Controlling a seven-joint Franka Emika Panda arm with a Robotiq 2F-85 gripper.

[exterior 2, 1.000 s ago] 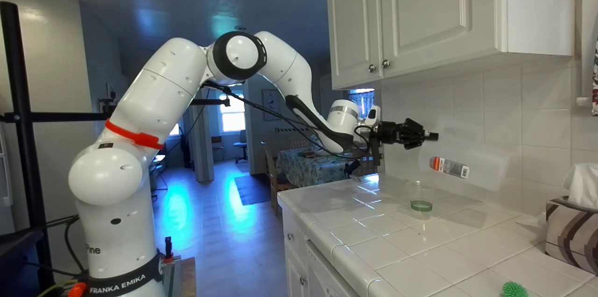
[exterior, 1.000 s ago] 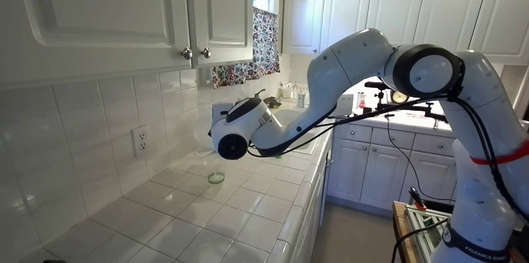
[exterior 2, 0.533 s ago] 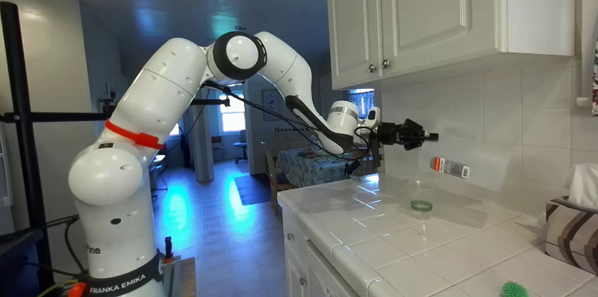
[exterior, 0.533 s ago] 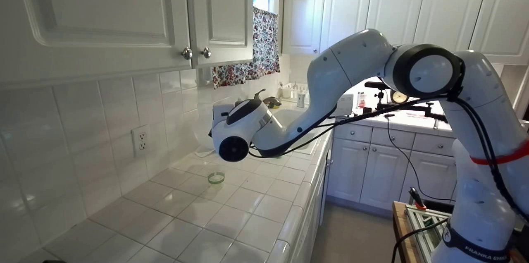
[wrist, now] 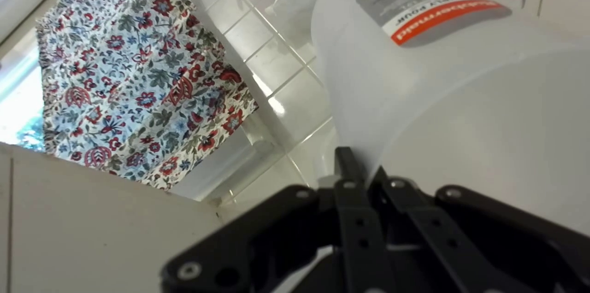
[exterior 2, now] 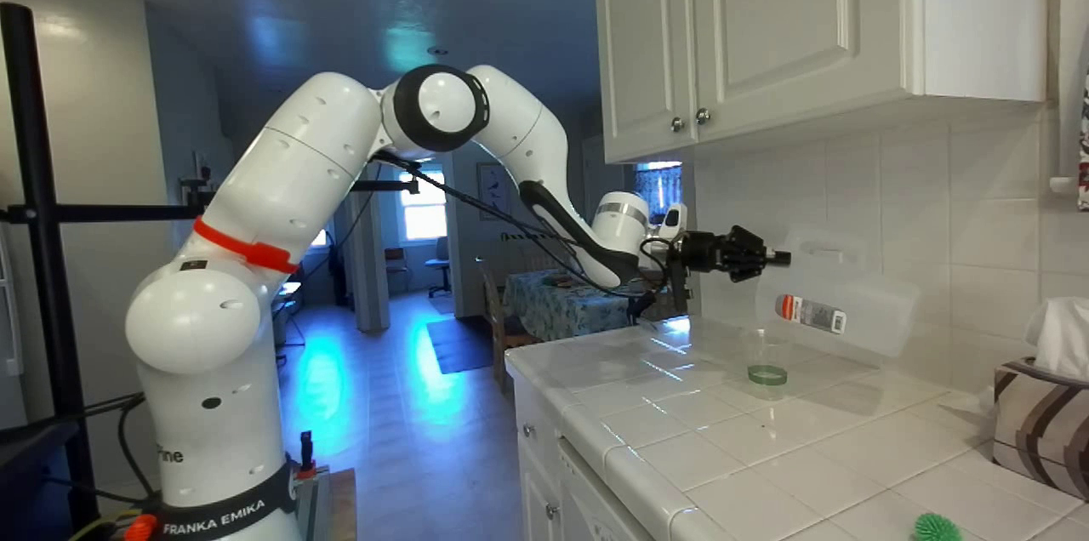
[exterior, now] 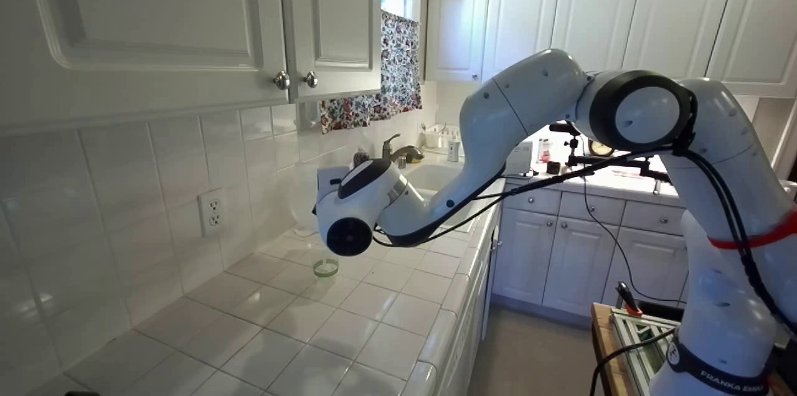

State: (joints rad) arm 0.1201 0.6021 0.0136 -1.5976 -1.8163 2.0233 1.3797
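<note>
My gripper (exterior 2: 778, 258) is shut on the thin wall of a translucent white plastic container (wrist: 428, 72), at its rim. Its grey and orange Rubbermaid label faces up in the wrist view, where my fingertips (wrist: 362, 171) pinch the wall. In an exterior view the container (exterior 2: 876, 316) is tilted nearly onto its side, above the counter. A clear cup with a green band at its base (exterior 2: 767, 373) stands upright on the tiles, below the gripper and apart from the container. The cup's green base (exterior: 325, 268) also shows in an exterior view, where the wrist hides my gripper.
White wall cabinets (exterior 2: 791, 22) hang above the gripper, and a tiled wall (exterior: 168, 197) runs behind it. A tissue box (exterior 2: 1042, 422) and green scrubber (exterior 2: 936, 527) are on the tiled counter (exterior 2: 740, 473). The sink (exterior: 433, 177) and faucet (exterior: 389, 147) lie beyond the arm.
In the last half second the arm has lowered slightly. The gripper and the held container have moved a little down and back toward the robot. The cup has not moved.
</note>
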